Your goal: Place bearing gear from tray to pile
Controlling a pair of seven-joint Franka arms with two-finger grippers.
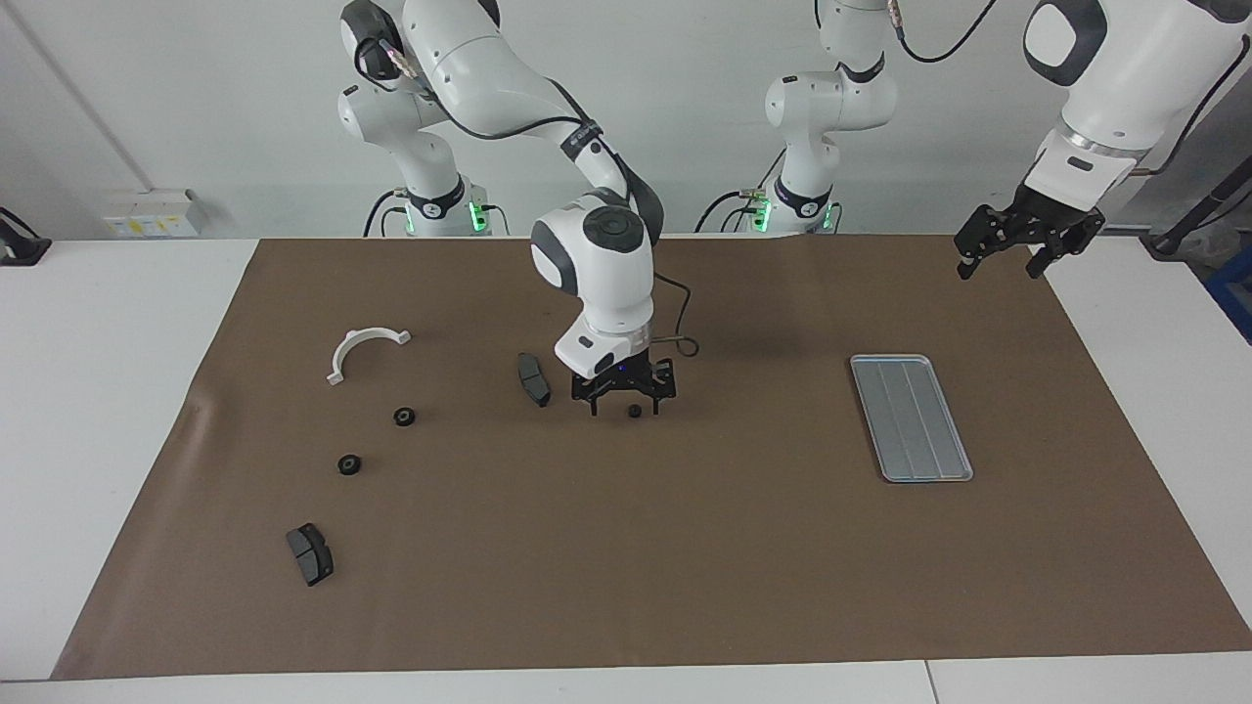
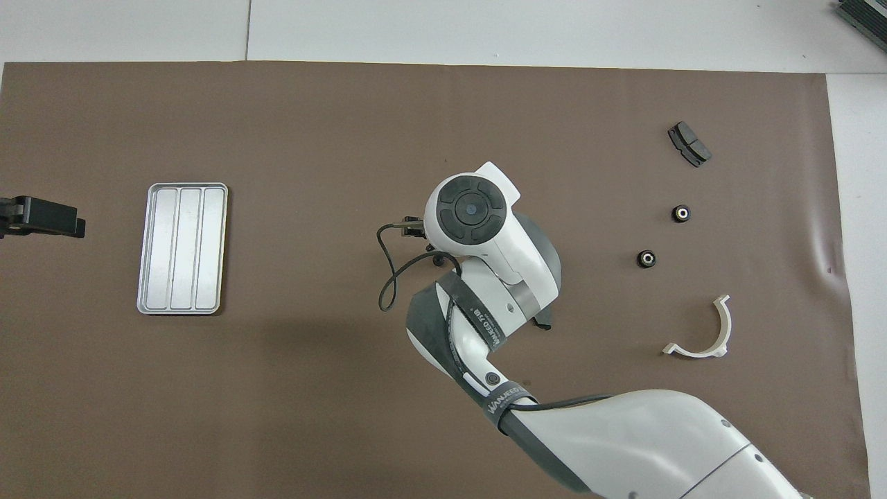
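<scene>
The silver-grey tray [image 1: 910,418] lies toward the left arm's end of the table with nothing in it; it also shows in the overhead view [image 2: 182,247]. The pile is two small black gears [image 1: 405,417] [image 1: 349,464] toward the right arm's end, also in the overhead view [image 2: 682,213] [image 2: 646,259]. My right gripper [image 1: 624,403] is low over the middle of the mat, open, with a third small black gear [image 1: 634,412] lying on the mat between its fingers. My left gripper [image 1: 1006,256] is open and empty, raised over the mat's corner near its base, waiting.
A dark brake pad [image 1: 533,379] lies close beside the right gripper, toward the right arm's end. A second brake pad [image 1: 310,553] lies farther from the robots than the pile. A white half-ring bracket [image 1: 364,350] lies nearer to the robots than the pile.
</scene>
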